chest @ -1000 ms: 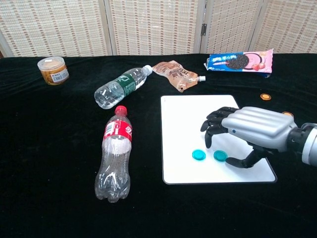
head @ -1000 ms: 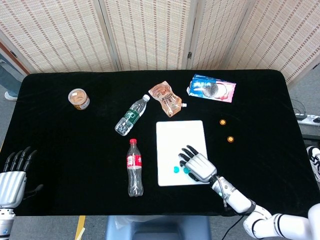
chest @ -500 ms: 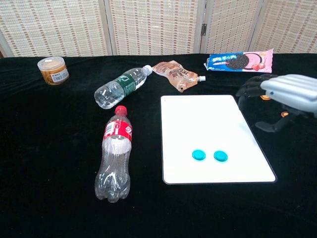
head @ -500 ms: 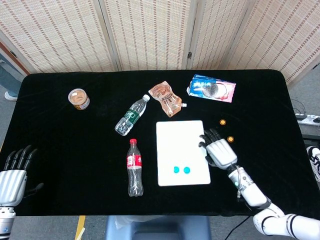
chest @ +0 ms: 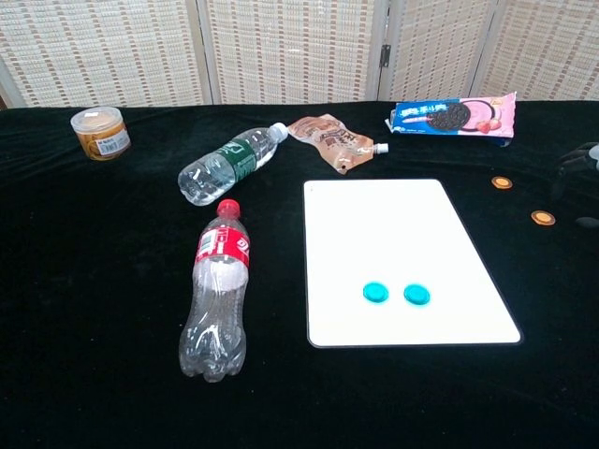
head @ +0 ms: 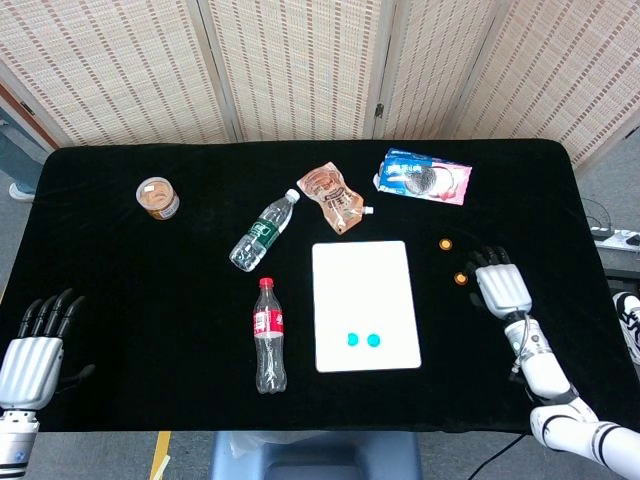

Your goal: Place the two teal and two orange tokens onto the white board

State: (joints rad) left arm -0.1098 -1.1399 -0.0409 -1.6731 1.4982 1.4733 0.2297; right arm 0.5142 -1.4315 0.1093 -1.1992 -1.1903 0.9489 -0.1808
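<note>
Tabletop (head: 150, 300) draped in matte black cloth. White board (head: 364, 304), flat glossy rectangle with rounded corners, lies near centre; two teal tokens (head: 362, 340), small round discs, sit side by side on its near end. Two orange tokens, also small discs, lie on the cloth right of the board, apart from it: far one (head: 445, 243), near one (head: 461, 278). Right hand (head: 499, 285), silver metal shell with black fingers (head: 490, 256), moves palm down just beside the near orange token, fingers apart, holding nothing. Left hand (head: 38, 340) at the near left edge, same build, fingers spread, empty. Red-capped clear plastic cola bottle (head: 268, 335) lies left of the board; green-labelled clear bottle (head: 263, 232) lies slanted beyond it. Crinkled brown spout pouch (head: 331, 197), glossy blue-pink cookie pack (head: 423, 177), small round tan tub (head: 157, 196) further back
</note>
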